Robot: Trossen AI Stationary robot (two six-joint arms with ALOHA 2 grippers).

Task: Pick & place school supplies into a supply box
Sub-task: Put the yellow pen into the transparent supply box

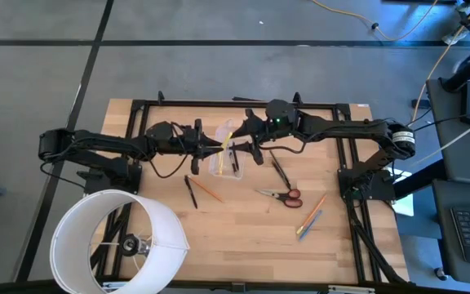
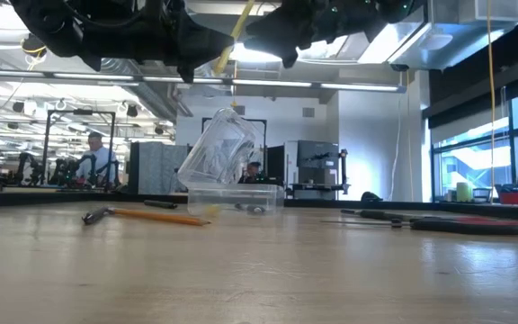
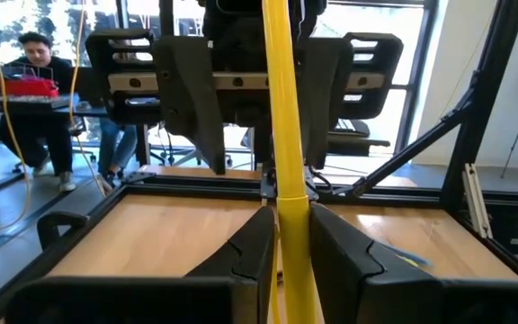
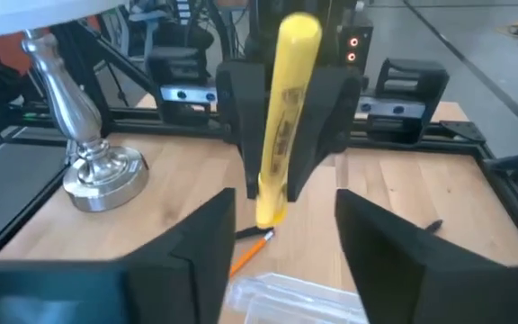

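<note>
The left gripper (image 3: 288,256) is pinching the yellow pen (image 3: 286,135), long axis running toward the right gripper (image 4: 281,238), whose jaws are gaping wide; the supply box (image 1: 223,161) is lying directly beneath both.

Both dark arms reach in from opposite sides and meet near the middle of the far half of the desk, raised above it with wrists roughly level and pointing at each other. The left gripper (image 1: 216,148) has its jaws closed tight on a yellow pen (image 3: 286,171). The right gripper (image 1: 237,147) faces it just beside, jaws spread apart on either side of the pen without touching it.
</note>
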